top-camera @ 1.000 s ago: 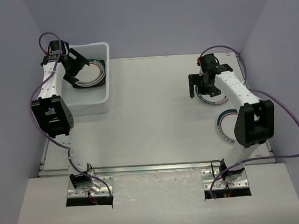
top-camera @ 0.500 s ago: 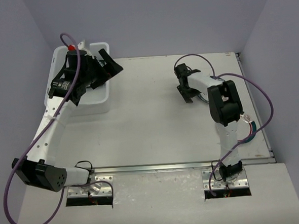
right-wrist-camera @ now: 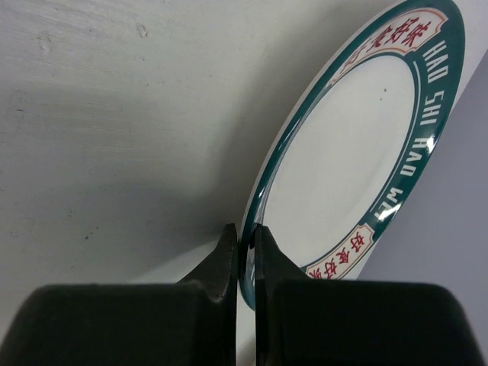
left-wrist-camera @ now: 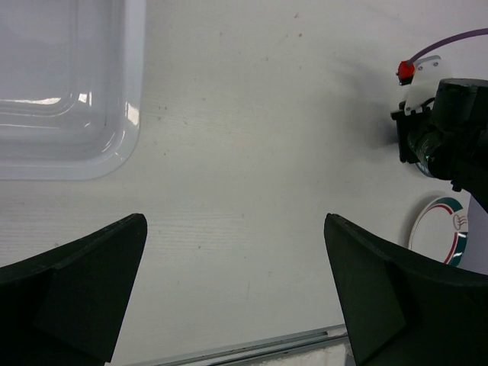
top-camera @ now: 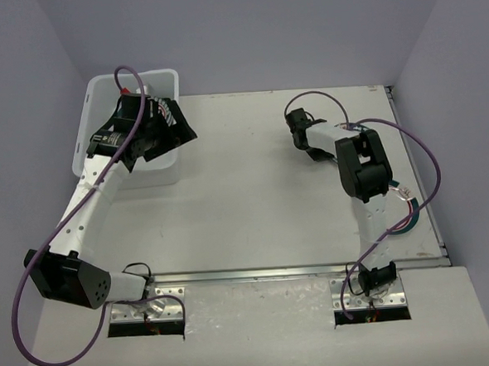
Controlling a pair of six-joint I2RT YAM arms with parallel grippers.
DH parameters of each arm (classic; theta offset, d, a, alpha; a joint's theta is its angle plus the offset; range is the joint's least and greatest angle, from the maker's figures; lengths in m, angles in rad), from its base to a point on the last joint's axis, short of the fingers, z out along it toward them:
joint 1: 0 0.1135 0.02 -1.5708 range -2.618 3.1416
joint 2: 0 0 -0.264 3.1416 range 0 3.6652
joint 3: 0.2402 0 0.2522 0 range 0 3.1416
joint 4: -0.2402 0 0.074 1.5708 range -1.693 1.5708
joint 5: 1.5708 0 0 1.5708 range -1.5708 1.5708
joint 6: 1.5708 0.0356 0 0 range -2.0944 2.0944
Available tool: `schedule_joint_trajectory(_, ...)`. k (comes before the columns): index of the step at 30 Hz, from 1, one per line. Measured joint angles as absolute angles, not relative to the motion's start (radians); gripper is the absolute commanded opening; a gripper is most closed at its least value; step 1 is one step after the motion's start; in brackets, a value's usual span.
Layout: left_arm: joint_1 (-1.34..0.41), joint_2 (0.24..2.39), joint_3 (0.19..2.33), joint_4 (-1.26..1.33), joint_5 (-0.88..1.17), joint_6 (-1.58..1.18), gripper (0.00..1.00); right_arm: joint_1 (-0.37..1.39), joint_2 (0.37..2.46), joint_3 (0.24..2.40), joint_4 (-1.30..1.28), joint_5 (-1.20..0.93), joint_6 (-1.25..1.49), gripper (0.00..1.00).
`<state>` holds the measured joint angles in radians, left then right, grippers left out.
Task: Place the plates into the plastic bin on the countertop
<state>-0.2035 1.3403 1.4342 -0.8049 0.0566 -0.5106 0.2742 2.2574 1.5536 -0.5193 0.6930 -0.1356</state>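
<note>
Plate (right-wrist-camera: 351,152) edge sits clamped in right hand (right-wrist-camera: 245,242).

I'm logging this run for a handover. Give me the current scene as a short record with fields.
left hand: open, empty, near plastic bin
right hand: shut on rim of teal-rimmed plate, which is tilted
other plate: on countertop, partly behind right arm

Left hand (left-wrist-camera: 236,225) gapes wide; right hand (right-wrist-camera: 245,235) is pinched tight.
</note>
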Motion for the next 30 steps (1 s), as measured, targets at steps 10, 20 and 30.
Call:
schedule_joint_trajectory(10,-0.203,1.357,1.434,-0.798,0.052,-0.498,1.0,0.364,2.097,1.428,-0.475,0.698,-0.233,0.0)
schedule_joint_trajectory(20,-0.077,1.427,1.409,-0.693,0.24,-0.592,1.0,0.685,1.728,1.251,-0.368,0.594,-0.43,0.0)
schedule_joint_trajectory(30,-0.071,1.513,1.349,-0.513,0.591,-0.787,1.0,0.852,1.316,1.171,-0.365,0.104,-0.666,0.0)
